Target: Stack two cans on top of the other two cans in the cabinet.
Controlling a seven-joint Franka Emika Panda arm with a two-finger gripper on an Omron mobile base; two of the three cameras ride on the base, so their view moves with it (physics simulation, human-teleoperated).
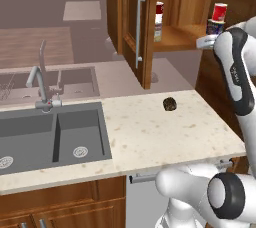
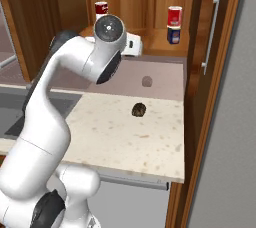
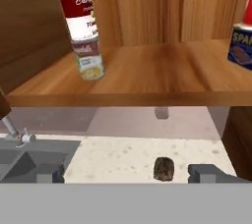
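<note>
The cabinet [image 1: 131,22] stands open, its wooden shelf [image 3: 147,73] at hand height. On the left of the shelf a red-and-white can [image 3: 78,8] sits on top of the slim cream can [image 3: 90,58]; the pair leans a little in the hand view. On the right a second red-and-white can [image 2: 174,16] rests on the dark-blue can [image 2: 173,34]. My gripper [image 3: 127,174] is open and holds nothing. It hovers in front of the shelf edge between the two stacks, a little above shelf level, touching neither. The arm hides most of the hand in the left base view.
A small dark brown lump [image 1: 169,103] lies on the speckled counter [image 1: 150,137] below the shelf. The double sink [image 1: 50,132] and faucet [image 1: 42,79] are to the left. The open cabinet door [image 2: 215,32] with its long silver handle [image 1: 140,27] juts out beside the shelf.
</note>
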